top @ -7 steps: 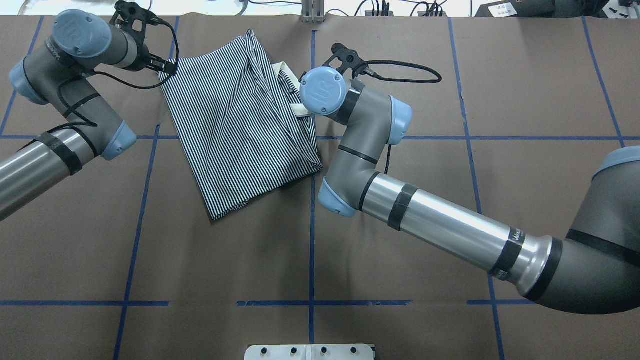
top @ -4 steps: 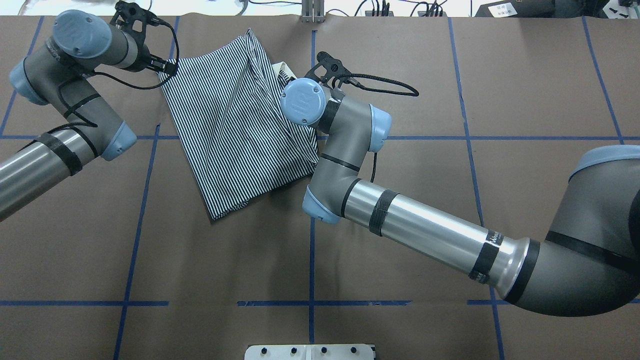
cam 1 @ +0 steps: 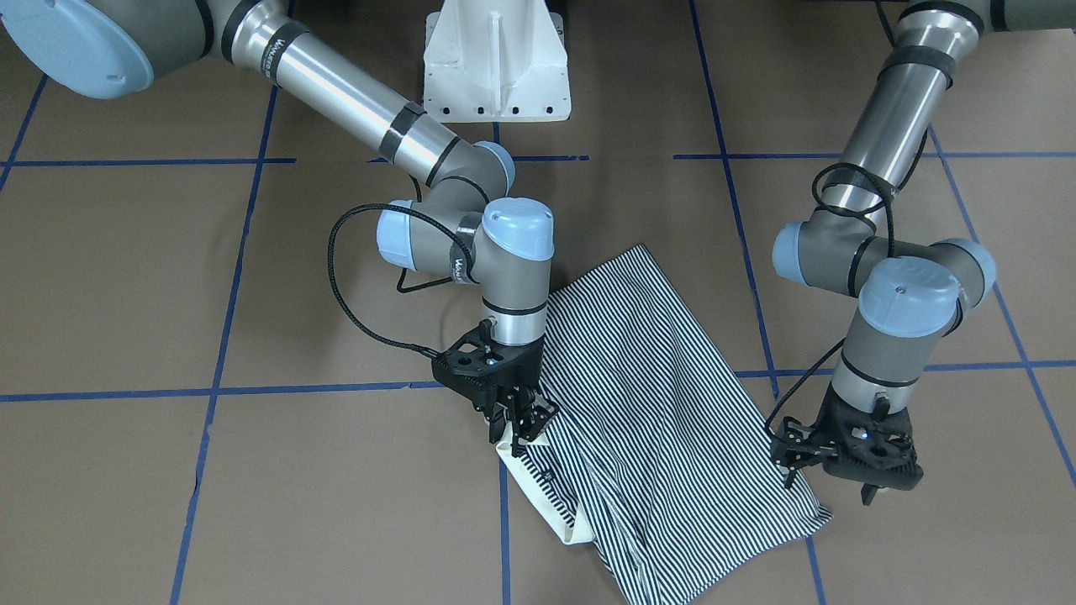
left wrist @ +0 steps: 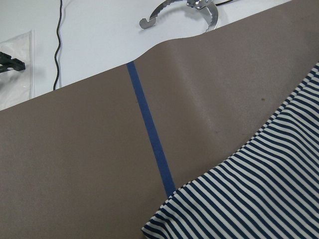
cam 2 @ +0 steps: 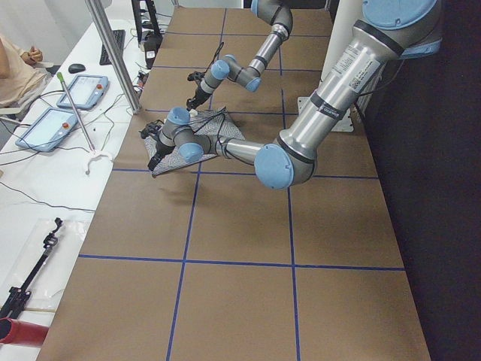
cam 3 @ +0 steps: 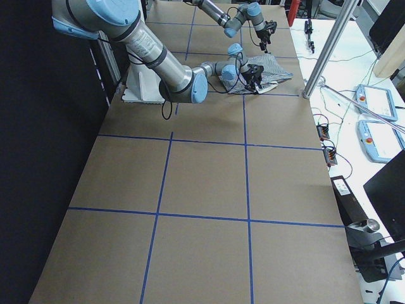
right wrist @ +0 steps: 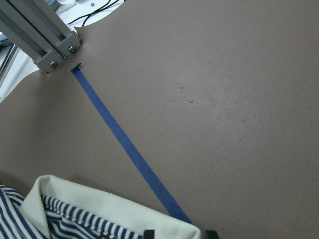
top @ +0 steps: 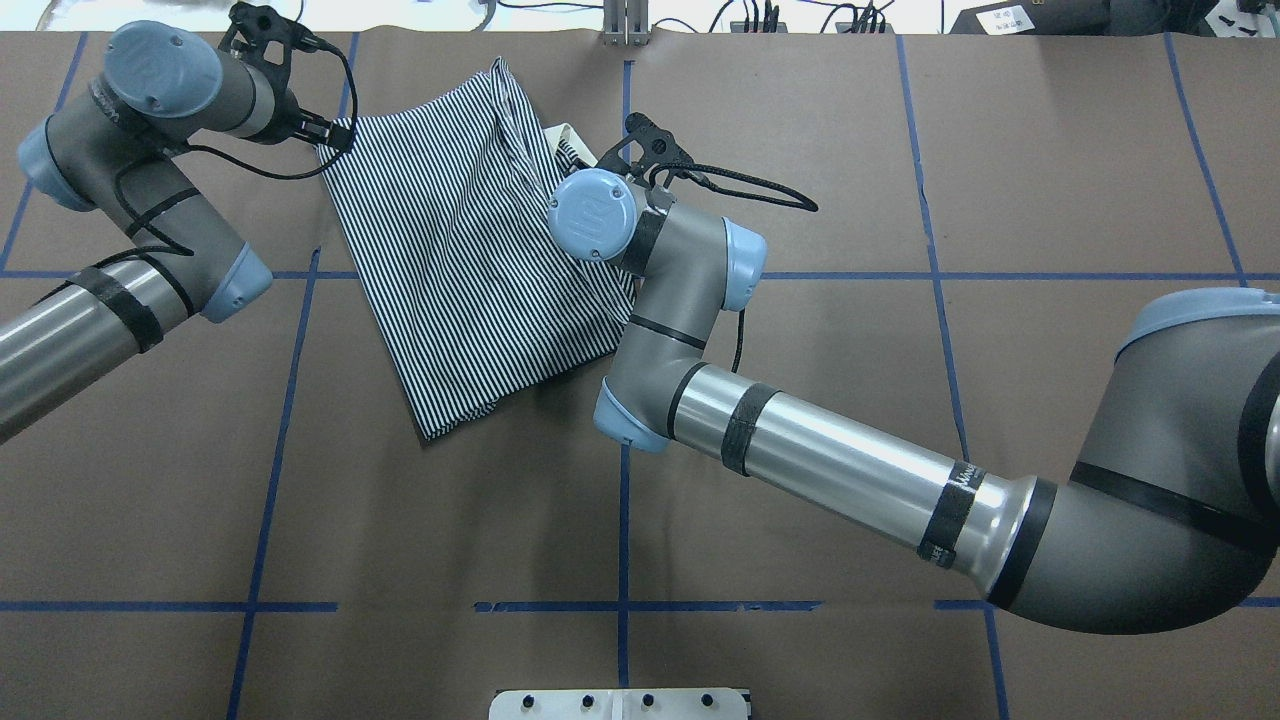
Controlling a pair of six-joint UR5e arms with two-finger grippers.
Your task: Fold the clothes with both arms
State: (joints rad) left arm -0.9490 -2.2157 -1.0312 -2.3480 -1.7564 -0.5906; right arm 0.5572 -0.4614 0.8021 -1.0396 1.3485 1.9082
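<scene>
Polo shirt (top: 470, 260) lies partly folded on the worktop (top: 900, 400), on the far side from the robot's base. Its long axis runs from near to far and slants a little across the blue grid lines. Both arms stand at the far end, one on each long side, and that is what I judge the coming move to turn on. The right gripper (cam 1: 521, 428) points down at the white collar (right wrist: 114, 209), which juts out of the shirt's right edge. In the right wrist view I see two dark fingertips (right wrist: 148, 233) set apart at the bottom of the picture, with the collar's rim lying between them. So I read those jaws as parted and straddling the cloth, not yet pinching it. The left gripper (cam 1: 828, 487) hovers just beside the opposite far corner (left wrist: 164, 221). From the front-facing camera its jaws look spread and hold nothing, and its own wrist camera shows no fingers, only the striped corner and bare worktop. The right arm is the closer to a hold. The left jaws lie just outside the hem, so I judge they must come in over the corner before both can close and carry the far end along the long axis toward the base.
</scene>
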